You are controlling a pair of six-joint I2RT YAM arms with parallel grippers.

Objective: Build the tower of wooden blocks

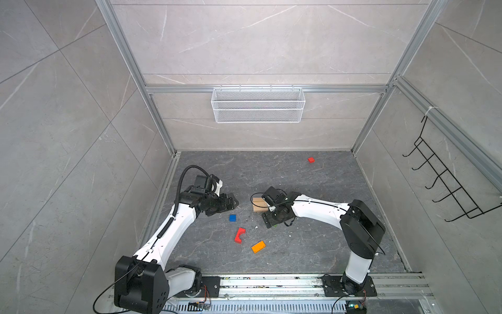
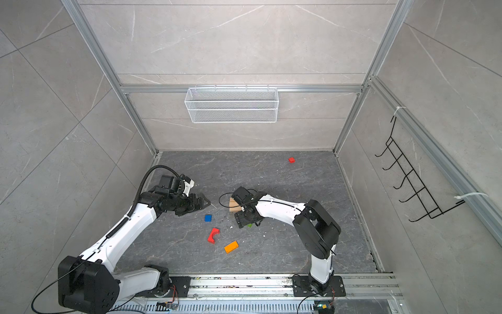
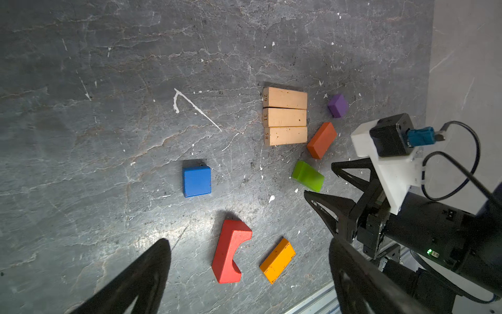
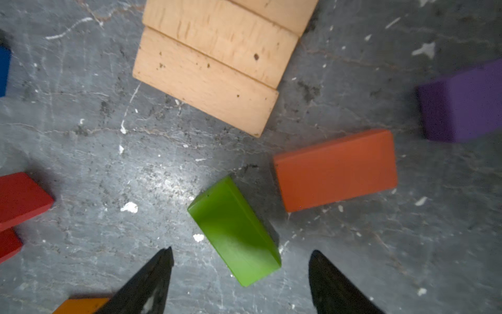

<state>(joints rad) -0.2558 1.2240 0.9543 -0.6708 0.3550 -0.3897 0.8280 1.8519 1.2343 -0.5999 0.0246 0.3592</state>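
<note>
Of the wood block tower only three tan bars (image 3: 285, 117) show, lying side by side flat on the floor (image 4: 217, 59). Beside them lie a green block (image 4: 235, 231), an orange-red slab (image 4: 335, 170) and a purple block (image 4: 461, 106). My right gripper (image 4: 241, 250) hangs low over the green block, open, its fingers either side of the block's near end without touching it. My left gripper (image 1: 235, 202) is open and empty, hovering left of the bars. A blue block (image 1: 232, 217), a red arch (image 1: 239, 235) and an orange block (image 1: 258, 246) lie nearer the front.
A small red block (image 1: 311, 160) sits alone at the far right of the floor. A white wire basket (image 1: 258, 104) hangs on the back wall and a black hook rack (image 1: 448, 174) on the right wall. An aluminium rail (image 1: 271, 282) runs along the front.
</note>
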